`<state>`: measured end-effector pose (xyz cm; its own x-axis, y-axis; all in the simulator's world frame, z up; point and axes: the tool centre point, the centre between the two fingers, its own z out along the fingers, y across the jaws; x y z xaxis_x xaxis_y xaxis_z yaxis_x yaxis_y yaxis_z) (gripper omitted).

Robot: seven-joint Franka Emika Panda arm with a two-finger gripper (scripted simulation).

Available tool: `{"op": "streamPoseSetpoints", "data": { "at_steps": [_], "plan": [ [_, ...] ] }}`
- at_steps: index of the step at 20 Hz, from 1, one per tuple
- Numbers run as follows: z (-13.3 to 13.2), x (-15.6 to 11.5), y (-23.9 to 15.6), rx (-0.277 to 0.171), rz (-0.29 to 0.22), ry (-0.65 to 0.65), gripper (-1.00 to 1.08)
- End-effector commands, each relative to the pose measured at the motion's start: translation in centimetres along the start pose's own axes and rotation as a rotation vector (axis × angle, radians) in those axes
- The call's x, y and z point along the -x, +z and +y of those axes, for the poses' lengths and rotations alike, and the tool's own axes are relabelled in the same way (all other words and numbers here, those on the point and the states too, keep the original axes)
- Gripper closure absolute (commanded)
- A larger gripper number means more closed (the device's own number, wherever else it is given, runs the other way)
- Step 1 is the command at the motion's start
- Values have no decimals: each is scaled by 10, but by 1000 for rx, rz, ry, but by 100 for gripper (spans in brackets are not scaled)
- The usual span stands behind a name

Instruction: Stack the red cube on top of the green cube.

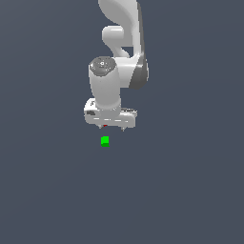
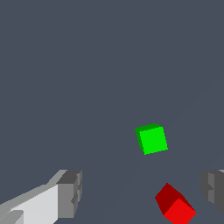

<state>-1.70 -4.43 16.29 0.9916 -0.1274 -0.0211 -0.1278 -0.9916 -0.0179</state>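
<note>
The gripper is seen spread wide, nothing grasped. The red cube is shown on the floor between the two fingers, nearer one of them and touched by neither. The green cube lies near it, beyond the fingertips.

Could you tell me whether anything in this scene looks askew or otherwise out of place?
Nothing stands out. The red cube and green cube both sit flat and intact, apart from each other. The gripper has its jaws wide open with the red cube between them, untouched.
</note>
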Motion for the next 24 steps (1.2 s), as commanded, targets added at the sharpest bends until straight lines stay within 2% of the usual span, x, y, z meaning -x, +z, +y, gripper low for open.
{"op": "streamPoseSetpoints", "data": {
  "at_steps": [1,7,14,24],
  "plan": [
    [9,6,6,1,1,41,-92],
    [37,30,26,3,7,194,-92],
    [72,74,58,7,17,430,-92],
    [94,120,88,11,25,640,-92]
  ]
}}
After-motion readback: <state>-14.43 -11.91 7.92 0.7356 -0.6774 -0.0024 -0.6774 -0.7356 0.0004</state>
